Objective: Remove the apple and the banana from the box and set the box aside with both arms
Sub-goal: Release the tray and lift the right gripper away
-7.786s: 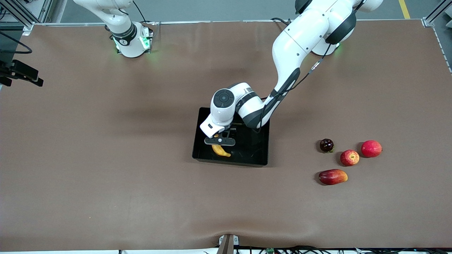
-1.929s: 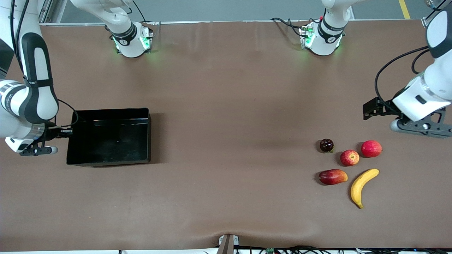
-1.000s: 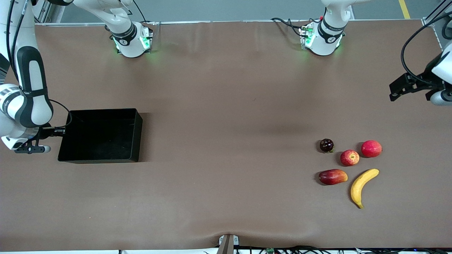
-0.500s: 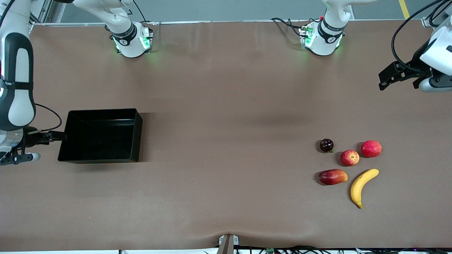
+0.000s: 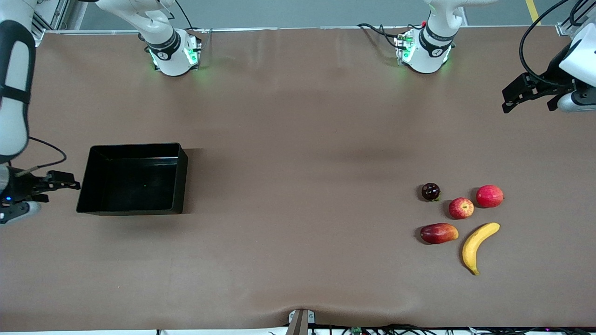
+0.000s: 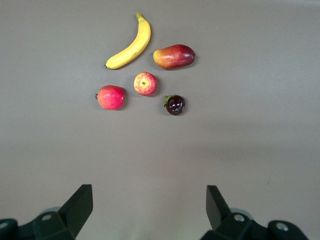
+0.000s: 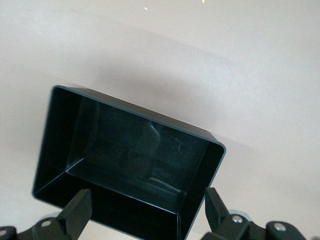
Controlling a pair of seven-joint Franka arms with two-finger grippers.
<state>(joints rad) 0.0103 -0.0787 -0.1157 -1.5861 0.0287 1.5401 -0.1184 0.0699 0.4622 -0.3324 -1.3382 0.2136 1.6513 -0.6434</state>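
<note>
Two arms frame the scene, and between them the box (image 5: pixel 132 179), the biggest item, sits empty at the frame's mid-left. The right gripper (image 5: pixel 56 181) hangs well above the table, off the box's left side, with fingers spread, holding nothing. At the upper right edge the left gripper (image 5: pixel 528 93) waits, fingers apart and empty. The banana (image 5: pixel 477 246) lies at lower right, the small apple (image 5: pixel 461 207) just above it among other fruit. Risk looks slight: a retreat by the right gripper would clear the box wall.
</note>
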